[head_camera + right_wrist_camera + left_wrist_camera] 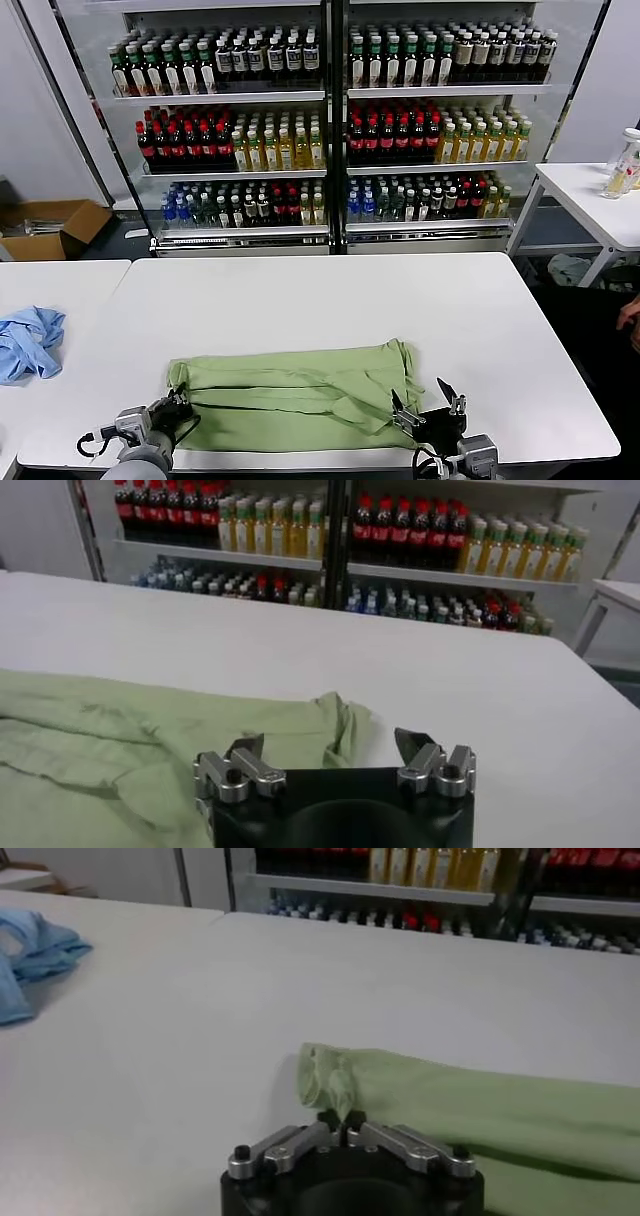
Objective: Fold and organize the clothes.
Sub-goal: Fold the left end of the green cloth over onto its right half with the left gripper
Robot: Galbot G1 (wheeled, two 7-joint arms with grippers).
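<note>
While our left gripper pinches the green polo shirt by the tabletop's near edge, it's low. Our right gripper sits wide open at the shirt's other end.

I'm looking over a big white table, a second white table just beside it on the left, another off right. Behind: glass-door drinks coolers packed with bottles, plus a cardboard box on the floor.

Looks like a mock shop setup from my feed: glass-door drinks coolers along the back wall, shelves packed with rows of bottles. White benches stand in front, and an open cardboard box sits on the floor.
</note>
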